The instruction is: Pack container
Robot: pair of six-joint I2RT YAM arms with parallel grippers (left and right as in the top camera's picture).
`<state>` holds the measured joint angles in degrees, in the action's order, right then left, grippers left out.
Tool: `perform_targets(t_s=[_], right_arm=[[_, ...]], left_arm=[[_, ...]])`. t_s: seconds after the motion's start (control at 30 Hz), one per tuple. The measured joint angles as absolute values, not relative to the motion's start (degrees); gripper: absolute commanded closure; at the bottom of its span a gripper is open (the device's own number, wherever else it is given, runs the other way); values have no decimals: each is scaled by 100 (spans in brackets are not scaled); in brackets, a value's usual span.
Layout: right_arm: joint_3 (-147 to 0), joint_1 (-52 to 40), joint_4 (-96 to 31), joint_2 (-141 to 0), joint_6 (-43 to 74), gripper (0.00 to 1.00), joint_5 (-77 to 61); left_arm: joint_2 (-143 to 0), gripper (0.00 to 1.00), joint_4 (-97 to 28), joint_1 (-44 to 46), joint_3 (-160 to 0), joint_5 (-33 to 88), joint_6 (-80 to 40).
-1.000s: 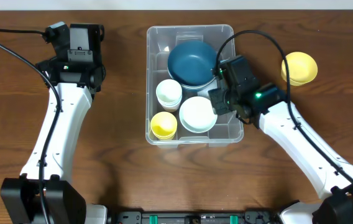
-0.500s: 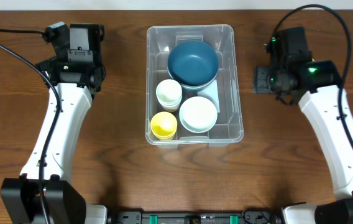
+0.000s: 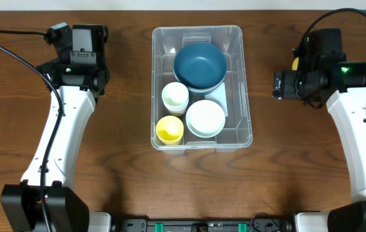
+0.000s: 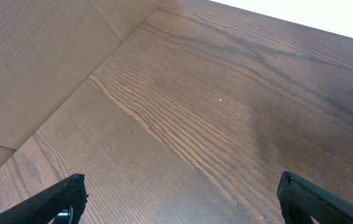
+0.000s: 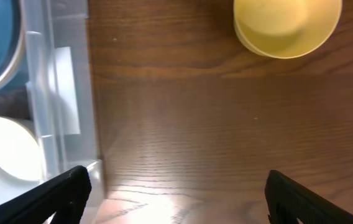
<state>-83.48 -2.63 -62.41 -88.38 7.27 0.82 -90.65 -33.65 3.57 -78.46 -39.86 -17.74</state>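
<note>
Right of the container, right pincer has withdrawn, splayed empty; left pincer splayed too.

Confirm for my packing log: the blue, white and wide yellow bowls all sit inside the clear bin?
No. The wide yellow bowl sits on the table outside the container, as the right wrist view shows; the blue bowl and white bowl are inside.
</note>
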Motion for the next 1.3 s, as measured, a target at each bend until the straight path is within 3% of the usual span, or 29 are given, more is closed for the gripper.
perform_targets(t_s=[0.23, 1.23, 1.3], right_arm=[[-8348, -246, -6241, -8838, 296, 1, 64], [-8348, -246, -6344, -8838, 123, 1, -5], [-8348, -246, -6346, -8838, 121, 8, -3]], left_arm=[[-9065, 2, -3367, 357, -7846, -3988, -1774], [-9065, 2, -3367, 357, -7846, -3986, -1774], [-9065, 2, -3365, 357, -7846, -3986, -1774]])
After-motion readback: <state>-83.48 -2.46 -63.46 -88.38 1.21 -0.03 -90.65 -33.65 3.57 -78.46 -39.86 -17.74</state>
